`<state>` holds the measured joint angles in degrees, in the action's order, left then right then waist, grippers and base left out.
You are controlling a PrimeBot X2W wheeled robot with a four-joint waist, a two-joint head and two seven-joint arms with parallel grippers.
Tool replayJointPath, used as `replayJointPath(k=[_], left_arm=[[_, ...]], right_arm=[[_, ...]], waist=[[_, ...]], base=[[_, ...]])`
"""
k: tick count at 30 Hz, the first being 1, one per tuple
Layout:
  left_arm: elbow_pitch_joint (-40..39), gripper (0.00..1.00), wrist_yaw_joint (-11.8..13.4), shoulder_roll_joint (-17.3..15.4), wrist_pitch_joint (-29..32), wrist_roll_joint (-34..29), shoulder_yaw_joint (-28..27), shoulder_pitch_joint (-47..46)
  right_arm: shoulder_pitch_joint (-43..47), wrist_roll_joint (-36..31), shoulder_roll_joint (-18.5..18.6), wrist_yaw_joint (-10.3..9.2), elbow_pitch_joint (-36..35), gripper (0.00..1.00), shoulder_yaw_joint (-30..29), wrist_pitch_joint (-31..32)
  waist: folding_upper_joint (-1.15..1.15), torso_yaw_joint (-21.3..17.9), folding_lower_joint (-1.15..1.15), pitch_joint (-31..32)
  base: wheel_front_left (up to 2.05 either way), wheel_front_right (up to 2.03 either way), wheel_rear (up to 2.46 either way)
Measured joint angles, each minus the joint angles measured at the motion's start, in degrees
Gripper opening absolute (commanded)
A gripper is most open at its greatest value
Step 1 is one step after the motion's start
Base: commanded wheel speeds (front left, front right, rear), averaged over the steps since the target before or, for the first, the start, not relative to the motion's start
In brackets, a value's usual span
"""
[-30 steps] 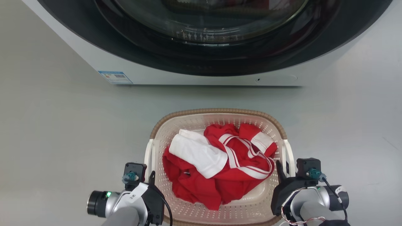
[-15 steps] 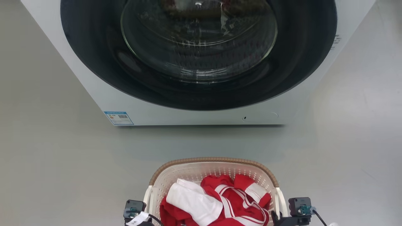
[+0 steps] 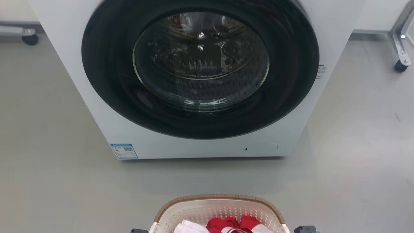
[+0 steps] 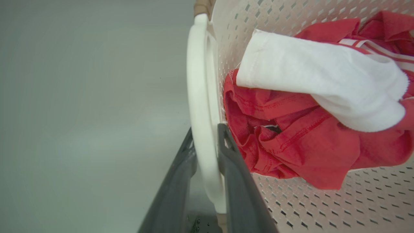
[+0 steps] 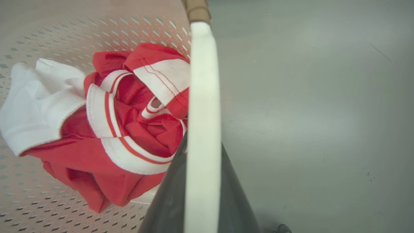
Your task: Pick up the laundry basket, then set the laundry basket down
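The laundry basket [image 4: 323, 207] is being gripped by its white loop handles [image 4: 201, 81], the left gripper [image 4: 207, 136] clamped on one, the right gripper [image 5: 203, 145] on the other. It is being held before the washing machine [image 3: 194, 149], grey floor [image 3: 64, 187] between.

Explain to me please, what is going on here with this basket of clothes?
A two-armed robot grips the laundry basket by its white loop handles: the left tool is closed on the left handle, the right tool on the right handle. The basket holds a red garment and a white garment, and is in front of a washing machine. Whether it is lifted off the floor cannot be told.
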<state>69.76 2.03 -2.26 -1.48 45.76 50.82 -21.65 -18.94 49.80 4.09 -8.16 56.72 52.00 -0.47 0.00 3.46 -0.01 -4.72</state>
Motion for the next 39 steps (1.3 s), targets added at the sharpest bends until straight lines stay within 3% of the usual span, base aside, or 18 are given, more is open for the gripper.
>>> replayJointPath(k=[14, 39], left_arm=[[0.44, 0.00, -0.52, -0.16, 1.99, 0.58, 0.64, 2.14], [0.67, 0.00, -0.52, -0.35, 3.41, 1.07, 1.41, 2.19]], right_arm=[[1.31, 3.80, 0.02, -0.25, -0.10, 0.00, 3.23, 2.94], [0.69, 7.87, 0.04, -0.43, 0.58, 0.00, 7.11, 3.49]], waist=[[0.00, -0.58, 0.00, 5.06], [0.01, -0.73, 0.01, 5.33]], base=[[0.00, 0.00, 0.00], [0.00, 0.00, 0.00]])
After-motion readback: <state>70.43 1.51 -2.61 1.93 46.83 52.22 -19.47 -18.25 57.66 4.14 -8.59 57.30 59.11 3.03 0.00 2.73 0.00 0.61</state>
